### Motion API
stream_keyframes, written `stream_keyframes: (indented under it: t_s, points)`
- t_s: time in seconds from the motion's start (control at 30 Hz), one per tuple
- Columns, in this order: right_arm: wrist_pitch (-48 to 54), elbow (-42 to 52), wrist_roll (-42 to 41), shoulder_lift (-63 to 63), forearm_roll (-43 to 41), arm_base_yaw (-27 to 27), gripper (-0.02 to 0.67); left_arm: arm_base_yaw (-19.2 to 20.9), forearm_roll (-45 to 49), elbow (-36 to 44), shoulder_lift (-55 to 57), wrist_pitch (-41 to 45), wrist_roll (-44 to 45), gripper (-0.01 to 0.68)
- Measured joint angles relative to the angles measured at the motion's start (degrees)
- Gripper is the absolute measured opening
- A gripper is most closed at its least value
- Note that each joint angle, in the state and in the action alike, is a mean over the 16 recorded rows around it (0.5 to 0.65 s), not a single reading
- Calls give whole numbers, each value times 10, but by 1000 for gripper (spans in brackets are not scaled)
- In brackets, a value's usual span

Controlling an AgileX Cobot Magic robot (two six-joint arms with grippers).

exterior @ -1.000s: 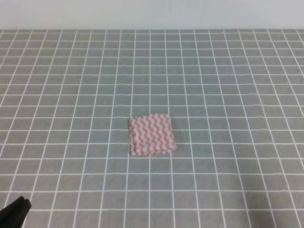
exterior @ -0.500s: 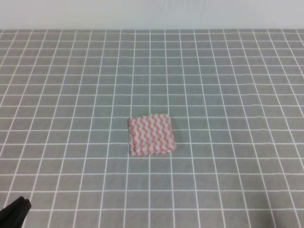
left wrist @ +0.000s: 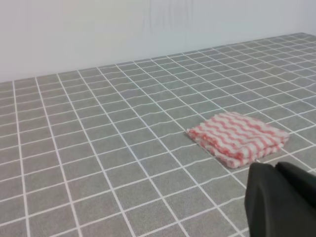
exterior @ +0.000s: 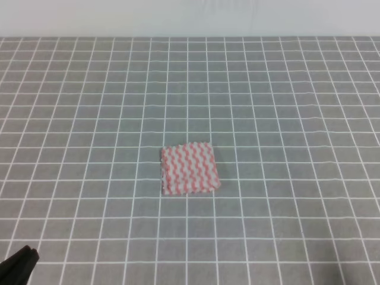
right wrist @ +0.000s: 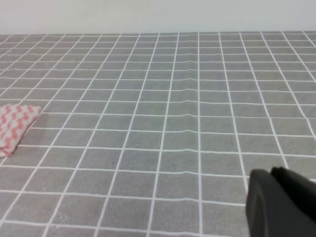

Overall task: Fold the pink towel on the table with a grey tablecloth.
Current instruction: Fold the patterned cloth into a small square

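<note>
Nothing shifts: pink towel (exterior: 189,168) lies folded mid-surface (exterior: 285,119), both tools parked clear near its front edge, fingers apparently together.

No readable text, label, brand, number or sign shows in any view.

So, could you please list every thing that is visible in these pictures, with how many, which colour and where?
pink towel: one, pink-and-white wavy stripes, already folded into layers, lying flat near the middle of the table.
table with a grey tablecloth: one, grey with a thin white grid, filling the view up to a pale wall.
left gripper: one, black, low at the near left, away from the towel; fingers' state unclear.
right gripper: one, black, near right, over bare cloth; fingers' state unclear.
</note>
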Motion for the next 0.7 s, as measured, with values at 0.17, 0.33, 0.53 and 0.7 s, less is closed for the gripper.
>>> stream_keyframes:
  t_s: [0.17, 0.33, 0.53, 0.7]
  points:
    - [0, 0, 0, 0, 0, 0, -15, 0, 0, 0, 0, 0, 0, -1]
    - [-2, 2, 0, -1, 0, 0, -15, 0, 11, 0, 0, 0, -3, -1]
    - [-2, 4, 0, -2, 1, 0, -15, 11, 86, 0, -9, 3, -57, -1]
    - [-3, 5, 0, -3, 1, 0, -15, 39, 173, 0, -21, 17, -135, -1]
